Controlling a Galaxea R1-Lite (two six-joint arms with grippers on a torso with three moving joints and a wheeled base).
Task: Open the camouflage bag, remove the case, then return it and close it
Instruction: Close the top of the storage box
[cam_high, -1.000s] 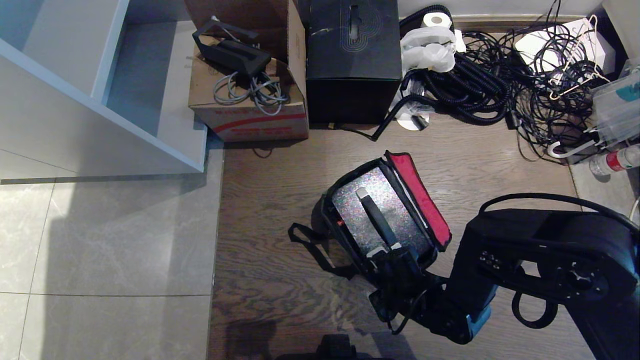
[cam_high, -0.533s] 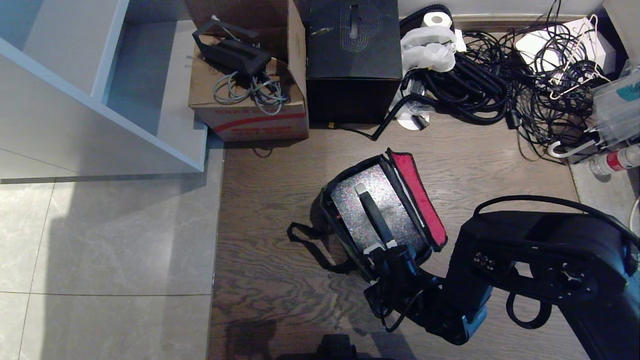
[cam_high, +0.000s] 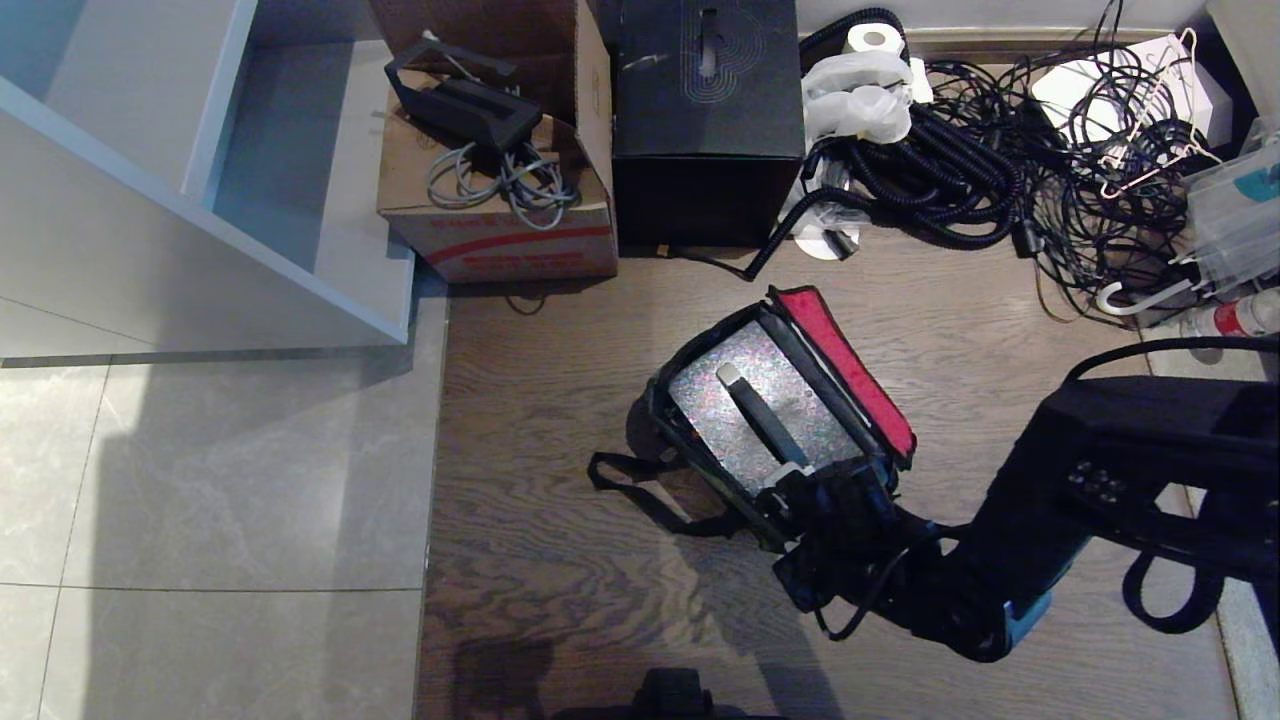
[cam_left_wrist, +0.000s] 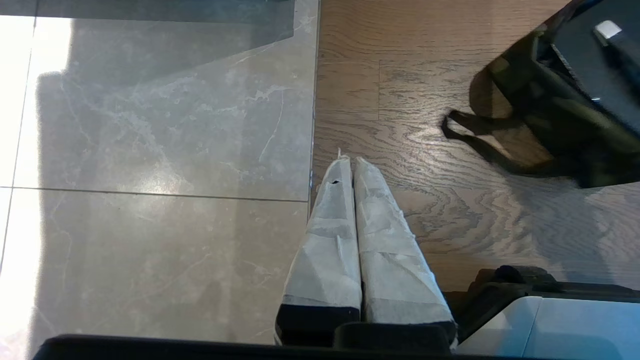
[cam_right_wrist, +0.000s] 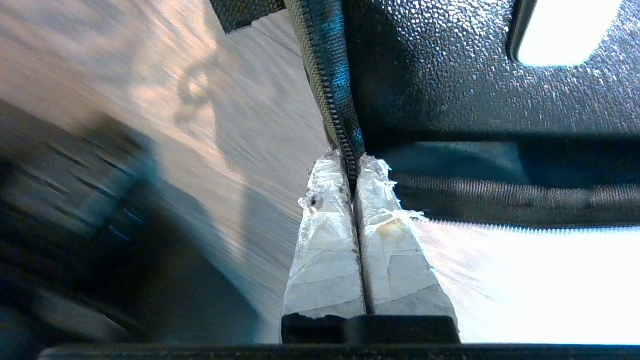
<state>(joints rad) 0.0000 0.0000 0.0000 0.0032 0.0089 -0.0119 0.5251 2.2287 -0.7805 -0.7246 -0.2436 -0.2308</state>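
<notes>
The camouflage bag (cam_high: 695, 455) stands open on the wood floor, its lid (cam_high: 850, 375) tipped back with the red inside showing. Inside it sits the case (cam_high: 810, 415), glittery and speckled, with a black strap handle (cam_high: 765, 425) across its top. My right gripper (cam_high: 825, 490) is at the bag's near end, shut on the zippered rim (cam_right_wrist: 335, 90), which runs between the taped fingertips of the right gripper (cam_right_wrist: 351, 162). My left gripper (cam_left_wrist: 348, 160) hangs parked and shut over the seam between tile and wood, well apart from the bag (cam_left_wrist: 550, 110).
Along the far wall stand a brown cardboard box (cam_high: 500, 200), a larger black box with a swirl emblem (cam_high: 708, 110) and a tangle of black cables (cam_high: 960, 170). A white shelf unit (cam_high: 200, 200) fills the far left. A bottle (cam_high: 1235, 320) lies at the right edge.
The right gripper has shut on the bag's near rim. The arm has swung to the right, dragging the bag's near end that way and turning the bag slightly.
</notes>
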